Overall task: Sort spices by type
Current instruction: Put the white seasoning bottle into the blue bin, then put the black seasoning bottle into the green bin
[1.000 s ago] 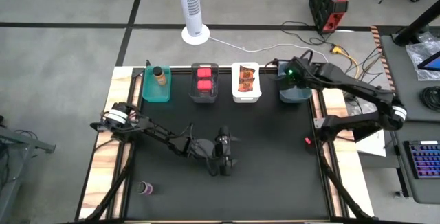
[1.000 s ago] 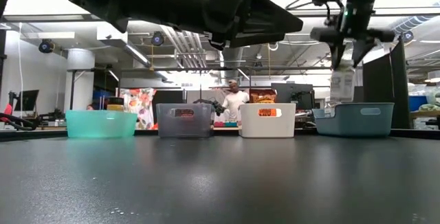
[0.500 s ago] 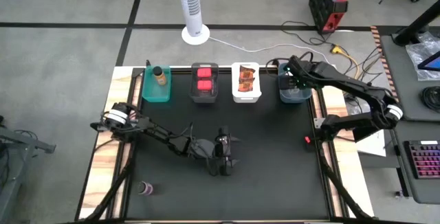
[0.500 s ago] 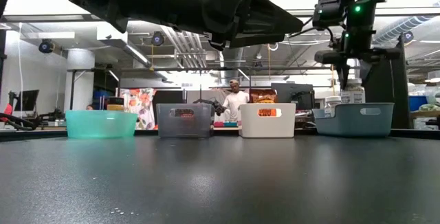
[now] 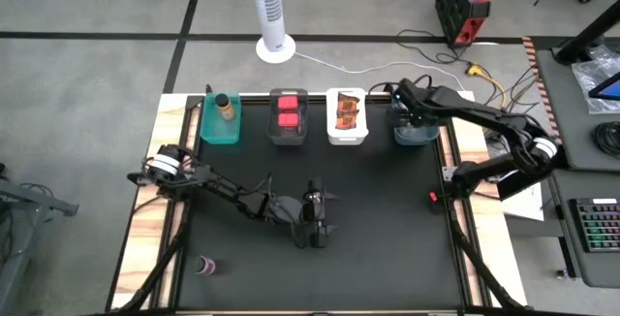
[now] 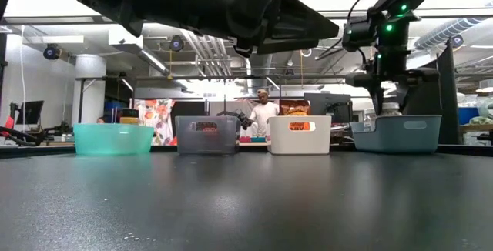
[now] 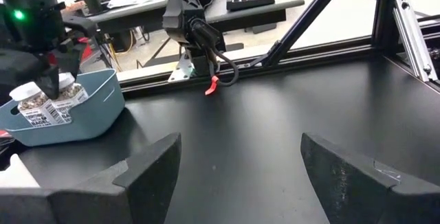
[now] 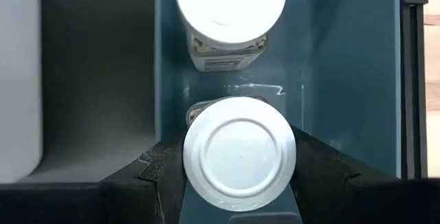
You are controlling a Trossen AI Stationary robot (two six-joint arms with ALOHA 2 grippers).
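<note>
My right gripper [image 5: 411, 114] reaches down into the blue bin [image 6: 400, 134] at the table's far right corner, shut on a white-capped jar [image 8: 238, 154]. A second white-capped jar [image 8: 230, 14] sits in the same bin just beyond it. My left gripper [image 5: 316, 227] hovers open over the middle of the table, touching nothing. A brown bottle [image 5: 225, 108] stands in the teal bin, two red tubs [image 5: 288, 112] lie in the grey bin, and orange packets [image 5: 347, 112] lie in the white bin. A purple bottle [image 5: 205, 266] lies at the near left edge. My right gripper pinches the jar just below its white cap [image 8: 238, 154], one finger [image 8: 161, 169] on either side. The fingers come from above, pointing down. The jar stays upright inside the blue bin; whether its base is on the bin floor, I cannot tell.
Four bins line the far edge: teal [image 5: 219, 127], grey [image 5: 288, 137], white [image 5: 347, 139] and blue [image 5: 417, 137]. The black mat [image 5: 387, 229] between the arms is bare except for a purple bottle. A person stands in the room behind the bins [image 6: 264, 108].
My right gripper has come down with the jar, from above the blue bin's rim to inside it, beside the other jar. It has kept its hold.
</note>
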